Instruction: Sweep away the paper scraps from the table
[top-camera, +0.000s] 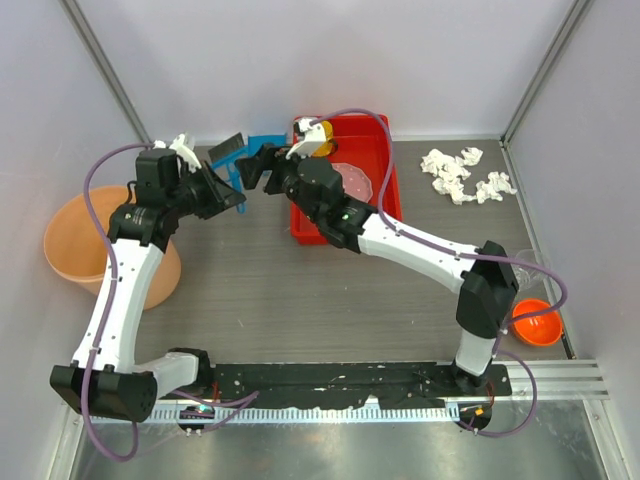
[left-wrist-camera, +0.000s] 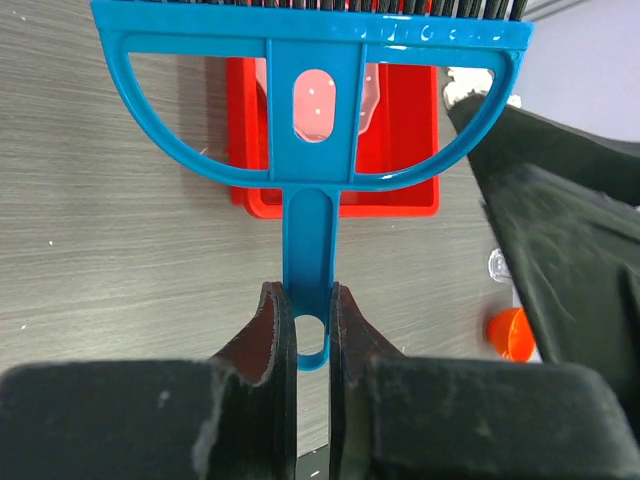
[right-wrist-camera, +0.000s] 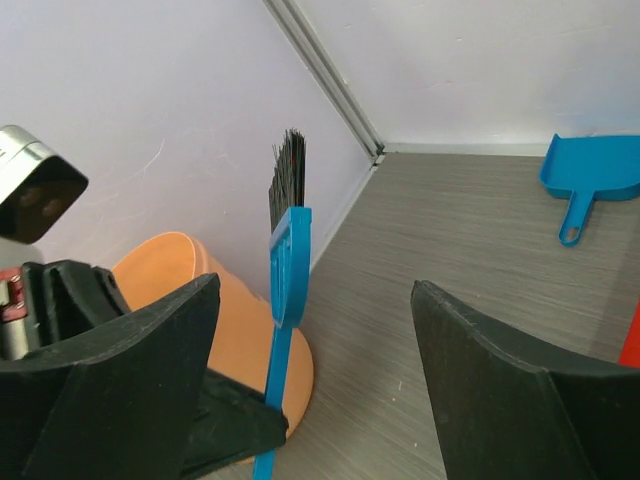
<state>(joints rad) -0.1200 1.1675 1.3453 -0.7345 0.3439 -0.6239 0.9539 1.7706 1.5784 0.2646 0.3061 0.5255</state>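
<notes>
- The left claw (left-wrist-camera: 307, 300) is pinching the thin handle of a blue brush (left-wrist-camera: 312, 190). One finger presses on each side at the handle's end, by the hanging hole.
- The brush head reaches out past the claw, dark bristles at its far end, held over the surface (top-camera: 300, 300).
- The right claw (right-wrist-camera: 315, 290) is spread wide with nothing between its fingers. In the top view it is close to the brush, at about its 3 o'clock.
- A red tray (top-camera: 392, 165) lies at 3 o'clock of the right claw, partly under that arm.
- A blue dustpan (right-wrist-camera: 592, 168) rests flat on the surface near the far wall.
- The paper scraps (top-camera: 465, 175) lie in a loose cluster on the surface at 3 o'clock of both claws. They are beyond the tray, by the right wall, well apart from the brush.
- An orange tub (top-camera: 70, 240) sits at about 8 o'clock of the left claw.
</notes>
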